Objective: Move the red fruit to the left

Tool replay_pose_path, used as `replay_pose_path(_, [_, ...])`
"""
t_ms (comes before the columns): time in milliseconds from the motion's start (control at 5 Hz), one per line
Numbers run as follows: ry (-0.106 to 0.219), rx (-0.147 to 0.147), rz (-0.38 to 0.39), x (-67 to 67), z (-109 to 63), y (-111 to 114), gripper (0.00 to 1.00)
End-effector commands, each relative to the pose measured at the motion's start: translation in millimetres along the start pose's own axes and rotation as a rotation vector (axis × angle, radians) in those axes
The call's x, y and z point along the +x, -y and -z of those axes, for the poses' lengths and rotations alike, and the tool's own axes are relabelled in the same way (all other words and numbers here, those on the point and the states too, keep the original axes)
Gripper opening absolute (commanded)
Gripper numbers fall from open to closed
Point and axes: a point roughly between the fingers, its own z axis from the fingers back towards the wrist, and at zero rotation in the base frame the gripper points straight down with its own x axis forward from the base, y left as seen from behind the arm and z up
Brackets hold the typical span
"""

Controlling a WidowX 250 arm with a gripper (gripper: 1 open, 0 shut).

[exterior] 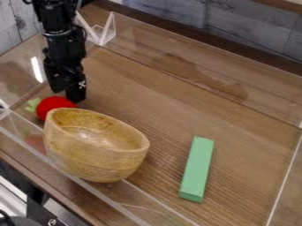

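Observation:
The red fruit (51,108) is a small round bright red piece with a light green leaf at its left side, lying on the wooden table just behind the left rim of the wooden bowl (97,143), which hides its lower edge. My black gripper (64,89) points straight down right above and slightly behind the fruit. Its fingers stand open, with nothing between them. The fingertips hang close over the fruit's top; whether they touch it I cannot tell.
A flat green rectangular block (197,168) lies on the table to the right of the bowl. Clear plastic walls (141,212) fence the table on all sides, the left wall (14,84) close to the fruit.

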Motion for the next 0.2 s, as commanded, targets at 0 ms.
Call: replay_pose_path(0, [0.046, 0.042, -0.039, 10.2, -17.4, -11.7, 0.00])
